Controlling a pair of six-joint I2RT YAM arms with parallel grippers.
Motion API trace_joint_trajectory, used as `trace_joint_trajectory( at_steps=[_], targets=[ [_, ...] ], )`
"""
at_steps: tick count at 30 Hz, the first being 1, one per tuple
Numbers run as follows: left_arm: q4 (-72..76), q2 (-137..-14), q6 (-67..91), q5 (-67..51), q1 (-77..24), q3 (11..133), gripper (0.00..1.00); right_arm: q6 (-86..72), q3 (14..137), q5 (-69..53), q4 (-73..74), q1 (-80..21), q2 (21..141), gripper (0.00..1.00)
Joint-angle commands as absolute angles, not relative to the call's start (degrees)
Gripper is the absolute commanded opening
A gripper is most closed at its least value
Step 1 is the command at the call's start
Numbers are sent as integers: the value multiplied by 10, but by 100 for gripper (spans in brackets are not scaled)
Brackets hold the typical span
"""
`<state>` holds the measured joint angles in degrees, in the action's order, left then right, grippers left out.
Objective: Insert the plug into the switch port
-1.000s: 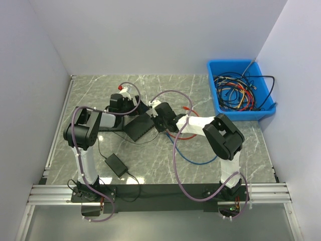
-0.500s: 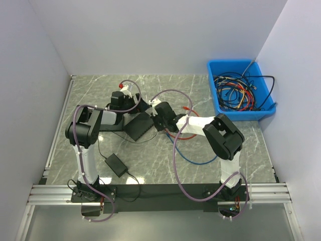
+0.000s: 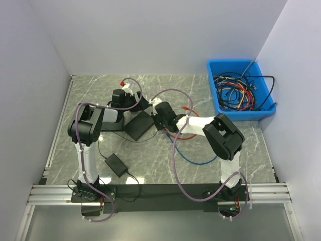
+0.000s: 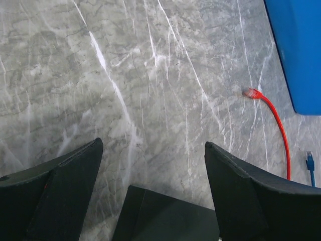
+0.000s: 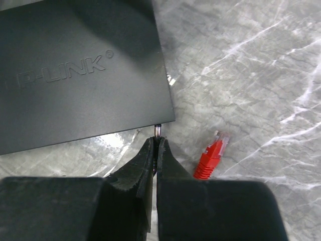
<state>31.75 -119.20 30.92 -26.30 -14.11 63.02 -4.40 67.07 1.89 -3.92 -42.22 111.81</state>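
- Since a second ago the left arm has drawn back toward the far wall and swung its claw off the switch (image 5: pixel 80 75); the right arm has not shifted.
- Left claw (image 4: pixel 153 145) is released, its fingers spread wide over the bare bench (image 3: pixel 150 168). It holds nothing, and only a corner of the switch shows below it.
- Right claw (image 5: pixel 156 143) is clenched tight at the switch's corner. A thin silver-tipped stub (image 5: pixel 157 130) peeps out at its fingertips, against or almost against that edge; I cannot tell what it is.
- Red plug (image 5: pixel 211 155) lies loose on the bench just right of the right claw. Its long axis runs roughly parallel to the fingers, contact end pointing away, so the right arm is plainly the nearer one.
- Blue bin (image 3: pixel 239 114), far right and well apart, holds a tangle of cables (image 3: pixel 241 93).
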Motion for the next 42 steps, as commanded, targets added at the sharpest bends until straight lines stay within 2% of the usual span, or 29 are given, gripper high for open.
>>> trace_joint_trajectory(
  at_steps=[1, 9, 17, 21, 26, 32, 42],
  targets=[
    [257, -1219, 299, -272, -145, 638, 90, -41, 672, 43, -74, -422, 1100, 0],
    [235, -1228, 283, -273, -150, 643, 87, -38, 683, 45, -75, -420, 1104, 0],
    [229, -1220, 275, -272, -154, 635, 72, -43, 680, 34, -79, -421, 1111, 0],
    [224, -1225, 269, -272, -158, 639, 69, -47, 680, 33, -82, -421, 1116, 0],
    [219, -1230, 265, -273, -159, 645, 61, -51, 691, 30, -77, -421, 1128, 0],
    [219, -1230, 263, -279, -159, 646, 55, -52, 699, 29, -76, -421, 1143, 0],
    [207, -1236, 255, -278, -165, 653, 52, -47, 703, 30, -78, -421, 1140, 0]
  ],
)
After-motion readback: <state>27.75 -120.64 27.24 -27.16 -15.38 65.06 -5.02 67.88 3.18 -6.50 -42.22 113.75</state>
